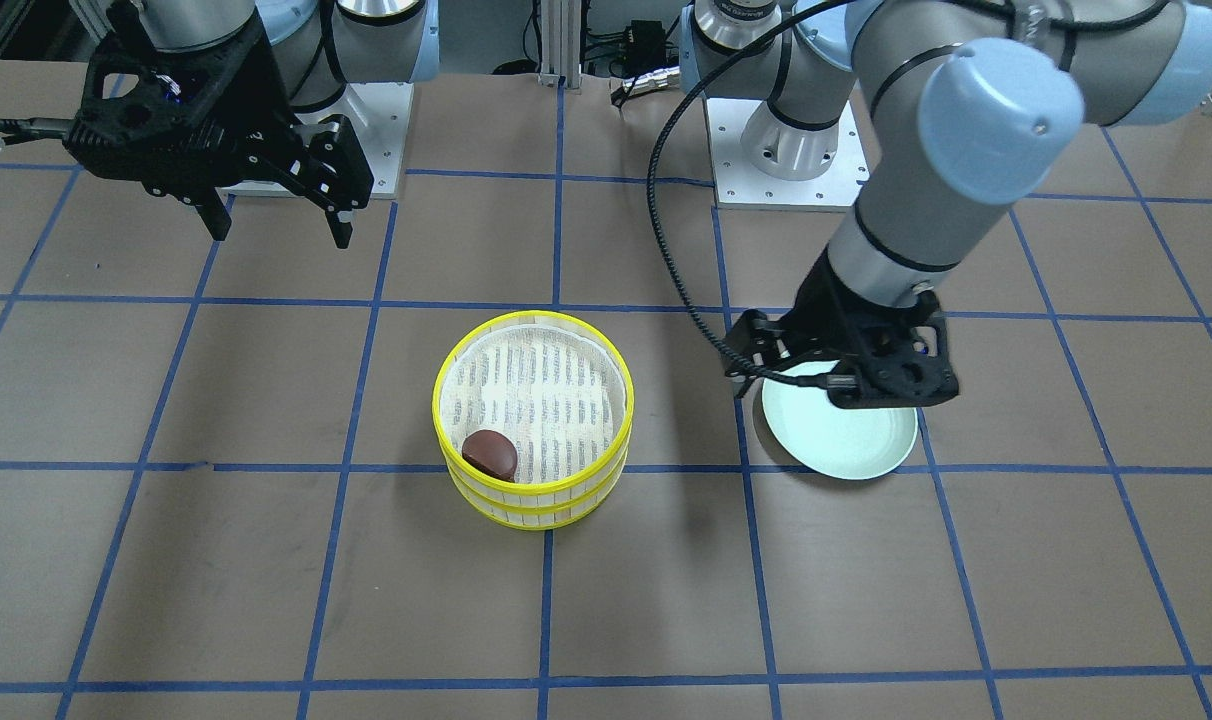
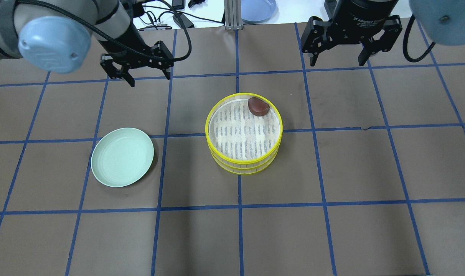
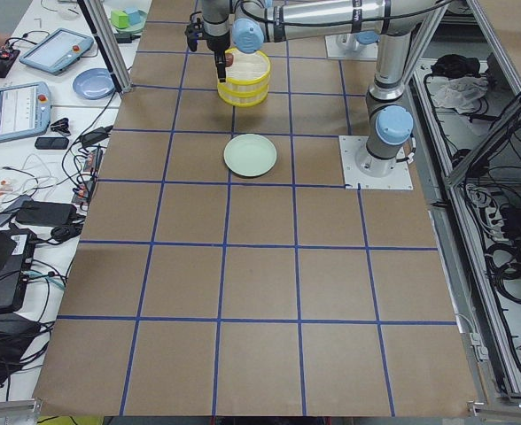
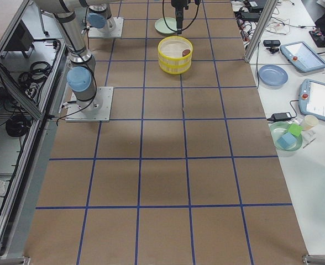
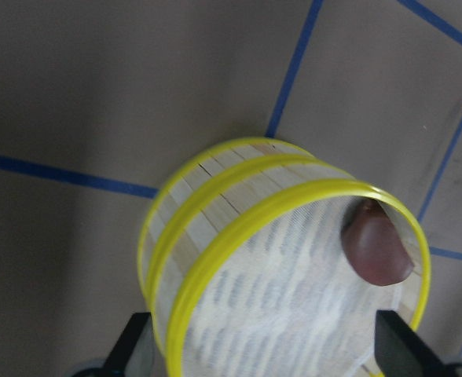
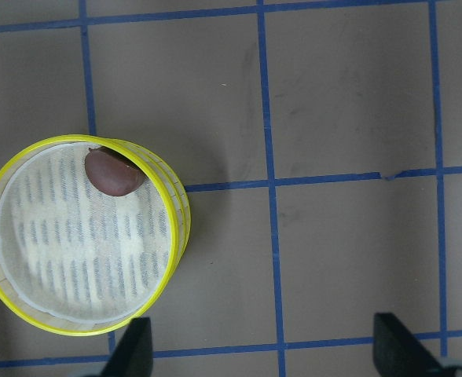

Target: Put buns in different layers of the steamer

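Steamer [image 2: 242, 167] sits mid-desk [image 2: 332, 230], both tiers stacked, yellow rims lined up. The dark brown bun [image 2: 258, 106] lies in the top tier on the white liner, touching the rim on the side away from the robot base and twd its right. From here I can't see into the lower tier. Left gripper [image 2: 150, 80] hangs in the air on the side of the pale green plate [image 2: 122, 157], jaws spread wide w/ nothing between them. Right gripper [image 2: 337, 63] is raised on the other side, well apart from the steamer, jaws also wide and empty. The plate lies flat, left of the steamer, not touching it.
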Robot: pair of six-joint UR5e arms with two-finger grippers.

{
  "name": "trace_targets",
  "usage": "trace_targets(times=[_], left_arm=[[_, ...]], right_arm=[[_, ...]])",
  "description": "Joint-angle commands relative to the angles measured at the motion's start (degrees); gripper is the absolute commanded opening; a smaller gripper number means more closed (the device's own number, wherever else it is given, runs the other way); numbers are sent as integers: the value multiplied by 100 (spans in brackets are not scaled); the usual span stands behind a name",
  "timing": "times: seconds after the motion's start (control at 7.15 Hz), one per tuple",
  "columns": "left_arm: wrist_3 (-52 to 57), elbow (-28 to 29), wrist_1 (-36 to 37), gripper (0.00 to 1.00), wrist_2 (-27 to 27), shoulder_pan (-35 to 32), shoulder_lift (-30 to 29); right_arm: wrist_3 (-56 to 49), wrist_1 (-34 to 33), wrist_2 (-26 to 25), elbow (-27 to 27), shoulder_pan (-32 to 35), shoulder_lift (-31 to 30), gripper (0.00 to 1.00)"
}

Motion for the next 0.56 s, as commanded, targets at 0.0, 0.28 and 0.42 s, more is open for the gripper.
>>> trace_targets(times=[0.0, 0.28, 0.42], left_arm=[[1175, 156, -570, 100, 825, 469, 458], [1223, 156, -992, 100, 838, 478, 880], [1223, 130, -1003, 100, 829, 513, 917]], right_arm=[[-18, 0, 108, 16, 4, -10, 100], [-18, 9, 125, 16, 4, -10, 100], [-18, 9, 125, 16, 4, -10, 100]])
